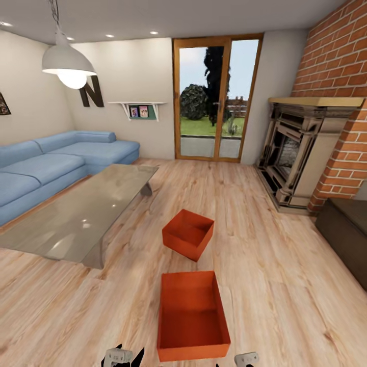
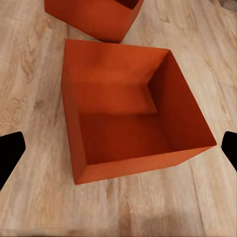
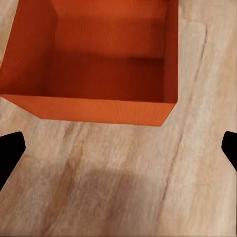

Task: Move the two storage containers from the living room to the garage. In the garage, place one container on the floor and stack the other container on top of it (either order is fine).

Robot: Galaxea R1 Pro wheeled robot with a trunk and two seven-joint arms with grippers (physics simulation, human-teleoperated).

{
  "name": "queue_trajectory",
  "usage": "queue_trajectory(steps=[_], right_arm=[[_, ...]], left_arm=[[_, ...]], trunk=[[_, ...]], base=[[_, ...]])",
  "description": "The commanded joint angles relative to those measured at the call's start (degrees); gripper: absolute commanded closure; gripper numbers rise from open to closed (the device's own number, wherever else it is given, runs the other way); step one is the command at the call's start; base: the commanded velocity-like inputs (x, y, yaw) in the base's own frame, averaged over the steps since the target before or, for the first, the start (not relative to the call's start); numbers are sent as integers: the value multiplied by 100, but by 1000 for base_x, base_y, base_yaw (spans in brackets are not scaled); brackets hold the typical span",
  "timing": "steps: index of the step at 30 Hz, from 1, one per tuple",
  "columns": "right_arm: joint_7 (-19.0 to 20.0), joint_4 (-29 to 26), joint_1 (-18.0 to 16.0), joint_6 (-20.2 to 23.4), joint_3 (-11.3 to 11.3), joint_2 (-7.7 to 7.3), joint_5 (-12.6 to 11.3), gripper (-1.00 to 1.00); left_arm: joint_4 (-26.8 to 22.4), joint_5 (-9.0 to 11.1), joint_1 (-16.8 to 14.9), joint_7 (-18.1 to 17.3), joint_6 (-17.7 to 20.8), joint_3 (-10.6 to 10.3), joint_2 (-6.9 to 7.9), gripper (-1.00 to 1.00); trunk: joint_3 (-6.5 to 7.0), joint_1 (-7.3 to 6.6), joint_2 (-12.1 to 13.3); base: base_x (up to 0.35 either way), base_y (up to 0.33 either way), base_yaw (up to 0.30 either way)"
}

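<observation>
- The left gripper [image 2: 118,148] and right gripper [image 3: 118,148] both hang with fingers spread wide and nothing between them, low over the wood floor [image 1: 285,285], apparently poised for a two-armed lift.
- The near container [image 1: 192,315] sits just ahead, between both.
- The far container [image 1: 187,233], skewed, lies just beyond.
- The glass table [image 1: 76,214] stands ahead-left, clear of the reach.

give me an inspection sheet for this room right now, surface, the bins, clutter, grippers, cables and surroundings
Surface: light wood plank floor, no spills seen.
Job's things: near bin upright, empty, just ahead of the robot; far bin beyond it, turned at an angle, apart from the near one.
Clutter: nothing seen.
Grippers: left gripper and right gripper open, holding nothing, above the floor by the near bin.
Cables: nothing seen.
Surroundings: glass table, blue sofa, brick fireplace, glass door, dark bench.
</observation>
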Motion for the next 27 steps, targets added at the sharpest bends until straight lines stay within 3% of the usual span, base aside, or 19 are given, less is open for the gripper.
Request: queue_trajectory(steps=[1, 10, 27], right_arm=[[16, 6, -3, -21, 37, 2, -60, -100], [16, 6, -3, -25, 31, -2, -60, -100], [16, 6, -3, -23, 30, -2, -60, -100]], left_arm=[[5, 61, -5, -38, -6, -33, 0, -100], [5, 61, -5, -38, -6, -28, 0, -100], [5, 61, -5, -38, -6, -20, 0, -100]], trunk=[[-5, 0, -3], [-5, 0, -3], [-5, 0, -3]], base=[[3, -239, 291], [80, -251, 138], [258, -200, 5]])
